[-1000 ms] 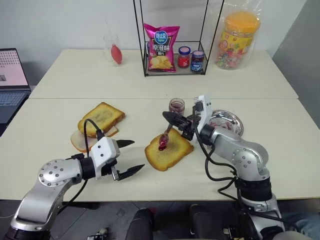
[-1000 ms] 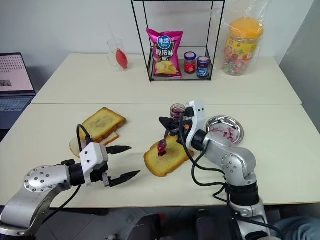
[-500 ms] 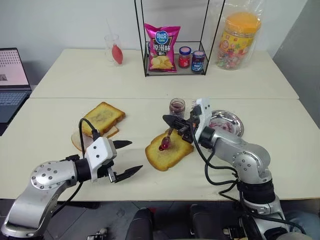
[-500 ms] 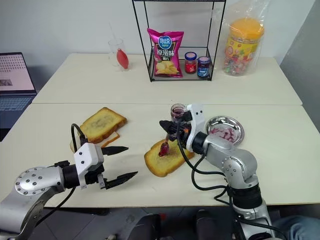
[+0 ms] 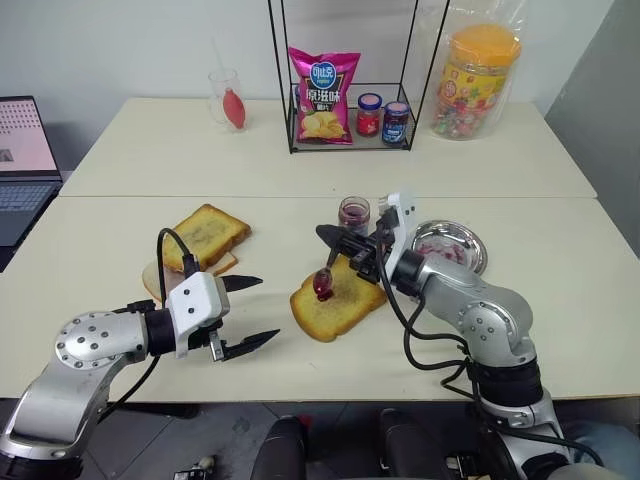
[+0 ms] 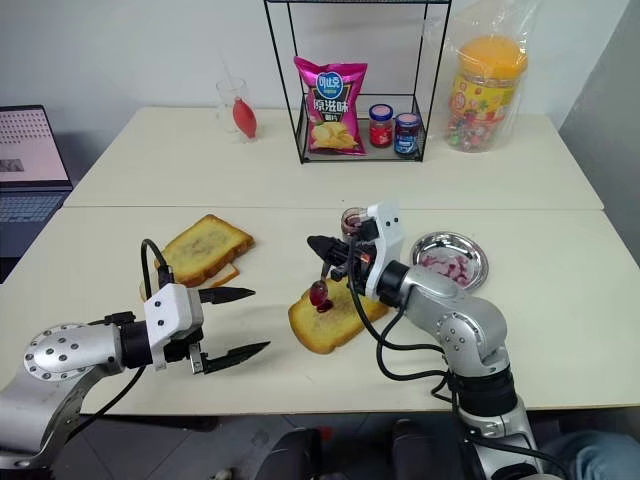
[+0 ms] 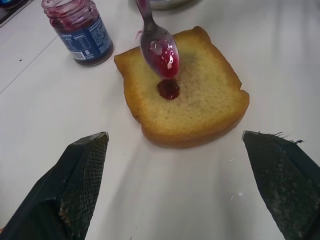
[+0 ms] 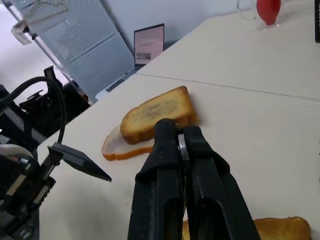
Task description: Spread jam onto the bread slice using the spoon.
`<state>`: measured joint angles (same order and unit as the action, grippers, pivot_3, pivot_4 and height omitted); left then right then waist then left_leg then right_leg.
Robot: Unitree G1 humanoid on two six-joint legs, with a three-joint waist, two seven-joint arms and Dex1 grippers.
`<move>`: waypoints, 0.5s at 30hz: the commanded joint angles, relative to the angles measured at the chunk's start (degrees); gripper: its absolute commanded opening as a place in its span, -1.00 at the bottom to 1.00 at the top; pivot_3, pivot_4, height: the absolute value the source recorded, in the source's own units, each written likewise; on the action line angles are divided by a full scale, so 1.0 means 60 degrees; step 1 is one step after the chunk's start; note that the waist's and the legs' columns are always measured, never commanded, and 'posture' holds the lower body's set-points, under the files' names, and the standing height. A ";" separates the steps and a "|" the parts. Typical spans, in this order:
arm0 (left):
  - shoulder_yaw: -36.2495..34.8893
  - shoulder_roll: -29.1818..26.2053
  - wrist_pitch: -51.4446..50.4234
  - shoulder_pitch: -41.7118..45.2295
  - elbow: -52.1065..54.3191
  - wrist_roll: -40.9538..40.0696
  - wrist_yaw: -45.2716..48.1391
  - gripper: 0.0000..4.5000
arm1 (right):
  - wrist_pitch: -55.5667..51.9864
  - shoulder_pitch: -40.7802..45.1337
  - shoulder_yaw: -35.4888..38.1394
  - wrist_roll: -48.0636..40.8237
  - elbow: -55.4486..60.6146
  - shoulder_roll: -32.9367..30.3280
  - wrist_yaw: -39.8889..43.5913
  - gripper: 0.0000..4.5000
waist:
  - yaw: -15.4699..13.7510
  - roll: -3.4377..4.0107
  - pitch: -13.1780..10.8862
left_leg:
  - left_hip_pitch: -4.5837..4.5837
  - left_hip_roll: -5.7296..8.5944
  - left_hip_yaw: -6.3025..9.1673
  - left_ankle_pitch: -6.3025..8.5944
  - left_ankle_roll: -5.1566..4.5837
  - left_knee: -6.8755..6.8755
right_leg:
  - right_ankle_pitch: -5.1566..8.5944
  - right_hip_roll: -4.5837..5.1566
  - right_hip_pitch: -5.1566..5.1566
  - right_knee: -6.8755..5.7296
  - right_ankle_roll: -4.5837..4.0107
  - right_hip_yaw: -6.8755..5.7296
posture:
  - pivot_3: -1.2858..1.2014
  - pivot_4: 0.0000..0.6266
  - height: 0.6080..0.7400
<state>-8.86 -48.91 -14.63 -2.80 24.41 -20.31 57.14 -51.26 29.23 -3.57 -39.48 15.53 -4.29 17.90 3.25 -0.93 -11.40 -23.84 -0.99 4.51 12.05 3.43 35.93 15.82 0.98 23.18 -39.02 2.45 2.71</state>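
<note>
The bread slice (image 5: 340, 305) lies on the table in front of me, between the two grippers. My right gripper (image 5: 336, 240) is shut on the handle of the spoon (image 5: 327, 272) and holds it slanting down over the slice's far left corner. The spoon's bowl (image 7: 160, 50) is wet with red jam and hangs just above the bread. A small blob of jam (image 7: 168, 89) sits on the slice below it. My left gripper (image 5: 268, 310) is open, low over the table to the left of the slice, and holds nothing.
An open jam jar (image 5: 353, 212) stands just behind the slice, and a jam-smeared steel dish (image 5: 470, 240) lies to its right. Another toast (image 5: 203, 235) rests on a pale slice (image 5: 158, 287) at the left. Behind are a wire rack (image 5: 345, 140) with a chips bag (image 5: 322, 95) and two jars, a candy jar (image 5: 477, 80), a cup (image 5: 225, 98) and a laptop (image 5: 22, 150).
My left gripper has rolled slightly in place. My right gripper still holds the spoon over the bread slice at nearly the same spot.
</note>
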 commanded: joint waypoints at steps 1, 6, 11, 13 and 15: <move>0.0116 -0.0026 0.0129 0.0283 0.0116 0.0035 0.0003 1.00 | 0.0066 -0.0062 0.0278 -0.0091 -0.0855 0.0409 -0.0167 -0.99 | 0.0001 -0.0006 0.0003 | 0.0000 -0.0002 0.0001 0.0000 0.0000 -0.0001 | 0.0000 -0.0003 0.0000 0.0000 0.0000 -0.0001 | 0.03 -0.52 1.00; 0.0202 -0.0056 0.0027 0.0345 0.0225 0.0046 -0.0040 1.00 | 0.0355 -0.0144 0.0548 0.0150 -0.1459 0.0425 -0.0257 -0.99 | 0.0000 -0.0008 0.0005 | -0.0005 -0.0003 -0.0002 0.0000 0.0000 -0.0003 | -0.0007 -0.0005 0.0004 0.0002 -0.0012 0.0003 | 0.03 -0.52 1.00; 0.0369 -0.0063 -0.0134 0.0463 0.0399 0.0025 -0.0102 1.00 | 0.0412 -0.0225 0.0990 0.0209 -0.1695 0.0089 -0.0318 -0.99 | -0.0008 -0.0008 0.0005 | -0.0004 -0.0003 -0.0001 0.0000 0.0000 -0.0001 | -0.0005 -0.0006 0.0001 0.0002 -0.0009 0.0002 | 0.03 -0.52 1.00; 0.0402 -0.0074 -0.0158 0.0503 0.0398 0.0030 -0.0085 1.00 | 0.0226 -0.0224 0.1251 0.0050 -0.1692 -0.0051 -0.0391 -0.99 | -0.0027 -0.0008 0.0005 | -0.0003 -0.0002 -0.0001 0.0000 0.0000 0.0004 | -0.0005 -0.0006 -0.0001 0.0001 -0.0004 0.0003 | 0.03 -0.52 1.00; 0.0450 -0.0070 -0.0195 0.0561 0.0400 0.0034 -0.0062 1.00 | -0.0005 -0.0229 0.1512 -0.0070 -0.1736 -0.0250 -0.0477 -0.99 | -0.0037 -0.0011 0.0007 | -0.0003 0.0000 -0.0001 -0.0001 0.0000 0.0008 | -0.0004 -0.0005 -0.0004 0.0001 0.0004 0.0004 | 0.03 -0.52 1.00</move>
<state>-6.33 -48.91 -15.87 -0.35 25.07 -20.04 56.88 -49.92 28.09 2.54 -39.62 4.85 -4.00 16.51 3.03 -0.99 -11.36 -23.86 -0.98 4.50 12.05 3.43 35.99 15.80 0.95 23.15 -39.02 2.49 2.74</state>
